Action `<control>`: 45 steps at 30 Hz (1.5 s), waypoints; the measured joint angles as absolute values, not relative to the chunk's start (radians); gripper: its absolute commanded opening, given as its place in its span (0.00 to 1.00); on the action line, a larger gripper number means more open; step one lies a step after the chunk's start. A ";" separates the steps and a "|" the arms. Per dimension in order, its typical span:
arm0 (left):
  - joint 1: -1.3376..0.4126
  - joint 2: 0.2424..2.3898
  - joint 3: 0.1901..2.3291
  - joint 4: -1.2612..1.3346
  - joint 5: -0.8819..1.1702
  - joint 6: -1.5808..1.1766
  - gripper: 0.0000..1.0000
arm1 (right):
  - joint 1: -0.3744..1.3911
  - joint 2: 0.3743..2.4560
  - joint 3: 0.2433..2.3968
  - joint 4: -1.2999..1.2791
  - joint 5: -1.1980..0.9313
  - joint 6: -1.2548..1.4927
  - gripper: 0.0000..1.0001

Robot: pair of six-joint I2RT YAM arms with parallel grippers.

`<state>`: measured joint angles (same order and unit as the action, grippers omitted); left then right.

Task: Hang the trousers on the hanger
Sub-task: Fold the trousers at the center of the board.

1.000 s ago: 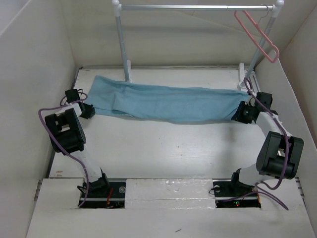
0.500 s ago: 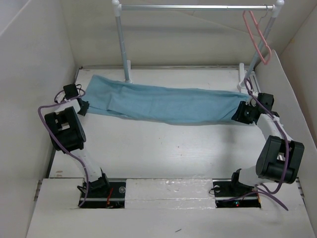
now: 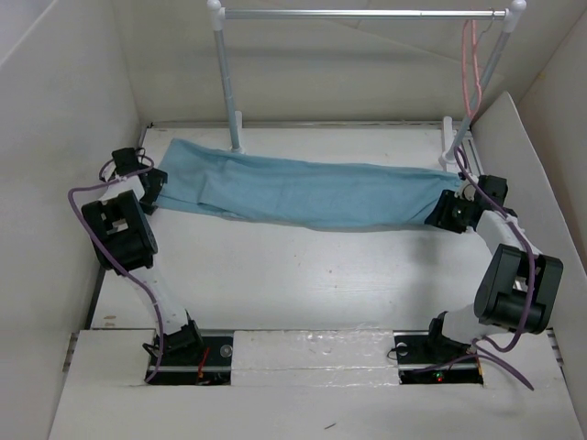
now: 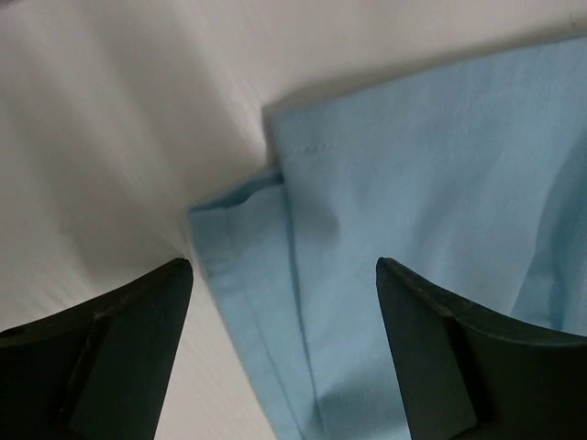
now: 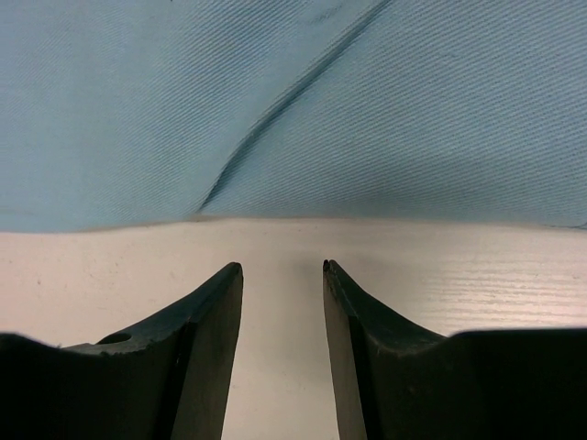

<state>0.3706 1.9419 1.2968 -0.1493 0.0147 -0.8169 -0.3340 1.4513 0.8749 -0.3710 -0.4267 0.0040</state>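
Observation:
The light blue trousers [image 3: 312, 192] lie flat and stretched across the table from left to right. My left gripper [image 3: 153, 189] sits at their left end. In the left wrist view it [image 4: 282, 270] is open wide, with a hemmed corner of the trousers [image 4: 431, 183] lying loose under and between the fingers. My right gripper [image 3: 437, 213] is at their right end. In the right wrist view it [image 5: 281, 266] is open over bare table, just short of the trousers' edge [image 5: 293, 92]. The pink hanger [image 3: 473, 73] hangs edge-on from the rail's right end.
A silver rail [image 3: 358, 14] on two white posts [image 3: 223, 82] stands at the back, its feet near the trousers' far edge. White walls close in on the left [image 3: 64, 137], back and right [image 3: 550, 137]. Purple cables [image 3: 92, 192] loop off both arms.
My left gripper opened, let go of the trousers' left end and drew back to the upper left. The right gripper widened too. The hanger swung round to edge-on.

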 measured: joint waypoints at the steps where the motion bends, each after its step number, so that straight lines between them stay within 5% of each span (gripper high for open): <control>1: 0.365 1.969 1.338 -0.165 0.006 -0.811 0.75 | -0.334 1.454 0.874 -0.367 -0.430 0.007 0.46; 5: 0.337 2.072 1.488 -0.211 -0.041 -0.786 0.62 | -0.339 1.461 0.864 -0.355 -0.441 0.025 0.46; 10: 0.324 2.110 1.529 -0.241 -0.094 -0.742 0.33 | -0.340 1.453 0.851 -0.351 -0.444 0.034 0.46; 13: 0.324 2.117 1.534 -0.249 -0.108 -0.715 0.03 | -0.340 1.426 0.839 -0.355 -0.434 0.030 0.46; 14: 0.324 2.117 1.534 -0.249 -0.105 -0.706 0.00 | -0.340 1.414 0.834 -0.357 -0.430 0.030 0.46; 18: 0.328 2.096 1.498 -0.216 -0.100 -0.680 0.00 | -0.353 1.370 0.809 -0.367 -0.414 0.029 0.48; 24: 0.364 1.911 1.266 -0.212 -0.139 -0.621 0.00 | -0.474 1.349 0.781 -0.377 -0.385 0.059 0.77; 36: 0.370 1.884 1.245 -0.209 -0.116 -0.598 0.00 | -0.605 1.702 0.836 0.043 -0.588 0.289 0.79; 39: 0.370 1.884 1.245 -0.210 -0.108 -0.598 0.00 | -0.597 1.772 0.879 0.110 -0.612 0.332 0.69; 41: 0.370 1.884 1.245 -0.213 -0.108 -0.594 0.00 | -0.584 1.810 0.911 0.126 -0.612 0.348 0.19; 42: 0.370 1.884 1.246 -0.218 -0.108 -0.593 0.00 | -0.576 1.822 0.918 0.130 -0.610 0.360 0.06; 45: 0.368 1.882 1.260 -0.246 -0.114 -0.590 0.00 | -0.566 1.811 0.921 0.104 -0.572 0.369 0.00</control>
